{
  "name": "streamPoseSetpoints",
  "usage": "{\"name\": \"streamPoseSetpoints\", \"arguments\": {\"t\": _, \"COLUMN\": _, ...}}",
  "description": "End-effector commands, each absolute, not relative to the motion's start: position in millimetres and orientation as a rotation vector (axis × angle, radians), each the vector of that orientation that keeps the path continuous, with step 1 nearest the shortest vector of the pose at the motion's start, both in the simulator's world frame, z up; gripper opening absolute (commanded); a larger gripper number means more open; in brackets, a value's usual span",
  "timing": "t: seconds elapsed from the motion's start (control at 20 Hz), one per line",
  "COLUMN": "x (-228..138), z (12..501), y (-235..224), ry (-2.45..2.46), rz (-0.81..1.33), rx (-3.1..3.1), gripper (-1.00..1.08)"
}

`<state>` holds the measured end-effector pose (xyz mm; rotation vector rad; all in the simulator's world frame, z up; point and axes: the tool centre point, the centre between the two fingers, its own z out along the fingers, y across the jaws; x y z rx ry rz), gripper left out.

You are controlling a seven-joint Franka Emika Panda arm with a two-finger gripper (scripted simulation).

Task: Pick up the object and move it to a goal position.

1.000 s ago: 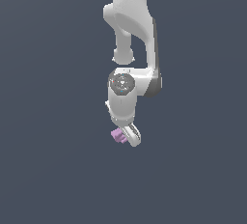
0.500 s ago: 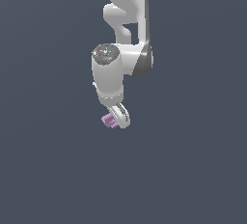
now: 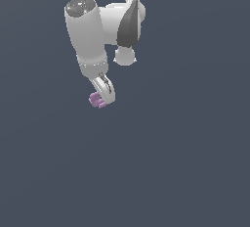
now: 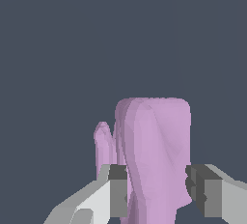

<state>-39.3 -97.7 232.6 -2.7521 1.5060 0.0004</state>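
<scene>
The object (image 4: pixel 153 155) is clamped between the jaws of the gripper (image 4: pixel 157 189), its lower end cut off by the wrist view's edge. In the exterior view, the object (image 3: pixel 95 100) is half hidden behind the fingers (image 3: pixel 105 90), at the gripper's (image 3: pixel 101 99) 7 o'clock tip.

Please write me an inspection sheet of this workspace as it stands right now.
Surface: plain dark grey-blue all round in both views; no table edge seen.
Job's things: purple-pink ridged object is in the claw; no goal marker seen.
Clutter: nothing seen.
Grippers: claw shut on the object, with a dark pad on each side of it in the wrist view.
Cables: nothing seen.
Surroundings: white arm coming down from the top of the exterior view; nothing else seen.
</scene>
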Motion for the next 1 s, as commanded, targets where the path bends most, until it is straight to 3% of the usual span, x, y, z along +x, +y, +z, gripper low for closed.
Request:
{"name": "streamPoseSetpoints", "arguments": {"t": 0.0, "x": -53.5, "z": 254.2, "y": -111.8, "ry": 1.506, "rz": 0.001, "rx": -2.752, "gripper": -1.00}}
{"name": "streamPoseSetpoints", "arguments": {"t": 0.5, "x": -93.2, "z": 321.8, "y": -155.2, "ry": 1.507, "rz": 0.001, "rx": -2.754, "gripper": -1.00}}
{"name": "streamPoseSetpoints", "arguments": {"t": 0.95, "x": -103.3, "z": 343.2, "y": -168.8, "ry": 1.507, "rz": 0.000, "rx": -2.756, "gripper": -1.00}}
